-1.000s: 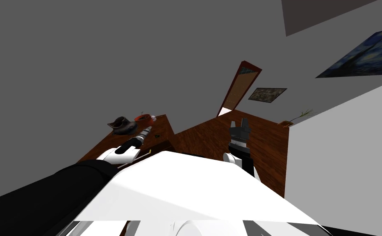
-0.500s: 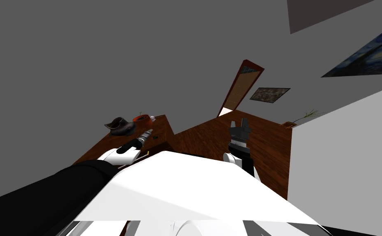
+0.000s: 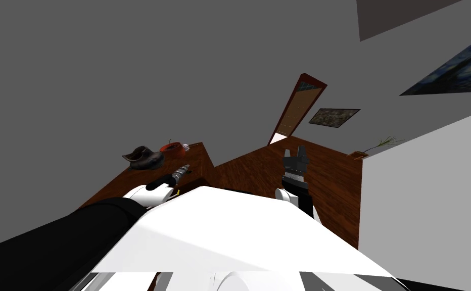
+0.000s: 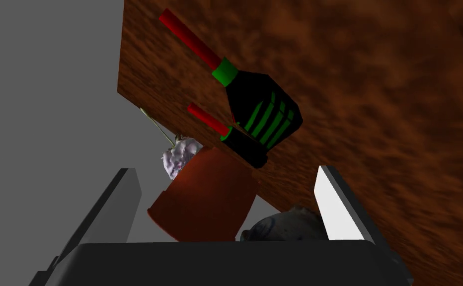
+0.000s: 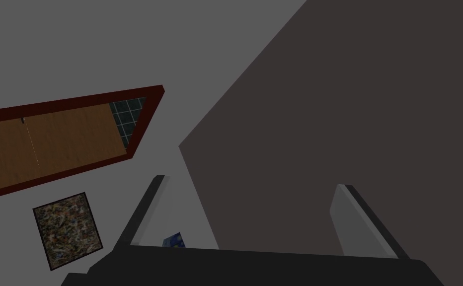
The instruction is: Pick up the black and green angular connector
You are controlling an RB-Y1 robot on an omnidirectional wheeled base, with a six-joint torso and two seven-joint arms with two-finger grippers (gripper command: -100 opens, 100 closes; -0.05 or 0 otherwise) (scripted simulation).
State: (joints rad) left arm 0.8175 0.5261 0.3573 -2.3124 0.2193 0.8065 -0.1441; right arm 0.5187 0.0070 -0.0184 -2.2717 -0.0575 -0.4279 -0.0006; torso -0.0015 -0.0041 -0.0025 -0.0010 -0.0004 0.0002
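Left hand (image 4: pixel 225 171) spread wide, empty, short of the black-and-green connector (image 4: pixel 260 116) on the wooden table (image 4: pixel 374 99).

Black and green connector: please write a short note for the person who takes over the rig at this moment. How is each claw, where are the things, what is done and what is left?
Left claw: open and empty, pointed at the connector.
Right claw: open and empty, raised in front of the torso, idle.
The connector, black with green stripes and two red pins, lies on the brown wooden top, ahead of the left fingers and not yet between them. A red-brown pot stands close to it.
Done: the approach.
Left: bring the fingers around the black body, close, lift. Probably mind the pot.
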